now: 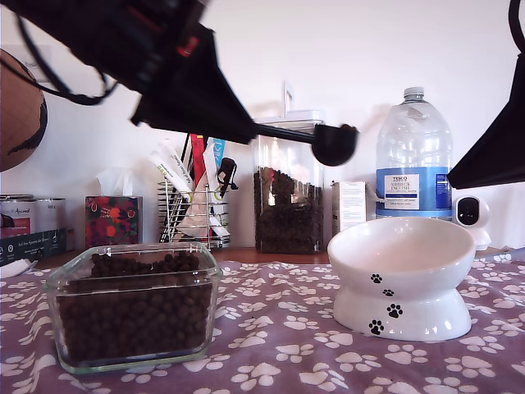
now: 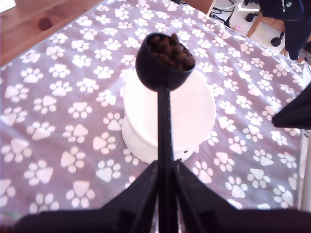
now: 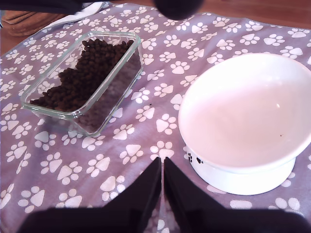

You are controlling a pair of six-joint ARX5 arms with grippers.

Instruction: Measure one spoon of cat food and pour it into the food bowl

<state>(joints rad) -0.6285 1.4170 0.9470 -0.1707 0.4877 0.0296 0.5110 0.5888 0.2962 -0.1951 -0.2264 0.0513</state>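
The tablecloth (image 1: 287,336) is dusty purple, printed all over with white paw prints. The bowl (image 1: 402,275) is glossy white, with small black paw prints running down its base. The scoop (image 2: 165,60) is black, and the kibble (image 2: 170,48) heaped in it is dark brown, the same brown as the kibble filling the clear glass dish (image 1: 131,308). Both claws, my first (image 2: 165,194) and my second (image 3: 163,194), are black. Behind stand a tissue box (image 1: 113,220) patterned in red, green and purple, and a clear bottle (image 1: 413,156) with a blue and white label. The table (image 2: 34,19) is warm brown wood.
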